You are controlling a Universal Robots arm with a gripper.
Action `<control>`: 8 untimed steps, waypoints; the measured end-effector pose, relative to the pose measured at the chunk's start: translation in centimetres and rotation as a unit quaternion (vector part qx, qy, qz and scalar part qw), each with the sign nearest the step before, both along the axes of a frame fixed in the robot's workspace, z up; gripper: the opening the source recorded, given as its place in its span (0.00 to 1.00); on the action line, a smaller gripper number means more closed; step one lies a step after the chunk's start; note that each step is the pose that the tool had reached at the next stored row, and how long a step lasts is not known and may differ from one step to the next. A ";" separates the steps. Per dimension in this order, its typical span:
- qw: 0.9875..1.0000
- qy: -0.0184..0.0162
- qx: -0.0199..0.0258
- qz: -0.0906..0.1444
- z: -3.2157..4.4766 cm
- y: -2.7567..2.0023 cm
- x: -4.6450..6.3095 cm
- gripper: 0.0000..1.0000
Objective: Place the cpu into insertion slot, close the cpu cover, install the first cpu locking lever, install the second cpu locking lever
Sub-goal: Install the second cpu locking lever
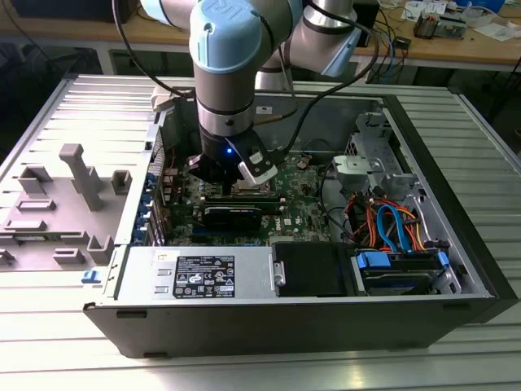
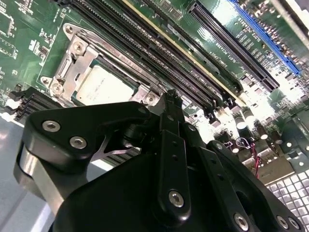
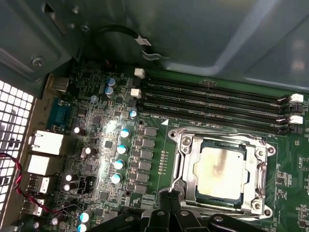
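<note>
In the exterior view the arm's wrist hides the socket area inside the open computer case (image 1: 456, 269). Both wrist views show the cpu (image 3: 219, 171) seated in the insertion slot (image 3: 186, 181), with the cpu cover (image 3: 260, 166) closed over its edges. The tool (image 2: 169, 104) hovers just beside the socket's corner, fingertips drawn together, holding nothing.

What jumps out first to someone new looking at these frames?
The arm plunging into the open PC case, its hand low over the green motherboard. In both wrist views the cpu sits in its slot under the closed silver cover, right by the black memory slots.
</note>
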State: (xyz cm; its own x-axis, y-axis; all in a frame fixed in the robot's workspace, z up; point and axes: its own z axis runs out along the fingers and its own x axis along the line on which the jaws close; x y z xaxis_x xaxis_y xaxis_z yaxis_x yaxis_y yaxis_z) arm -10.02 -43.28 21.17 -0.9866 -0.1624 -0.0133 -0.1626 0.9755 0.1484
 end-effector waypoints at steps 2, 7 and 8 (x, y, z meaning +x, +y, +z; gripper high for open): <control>1.000 0.000 0.000 0.001 -0.20 0.00 0.0 0.11; 1.000 0.000 0.001 0.004 -0.51 0.00 0.0 0.11; 1.000 0.000 0.001 0.005 -0.53 0.00 0.0 0.11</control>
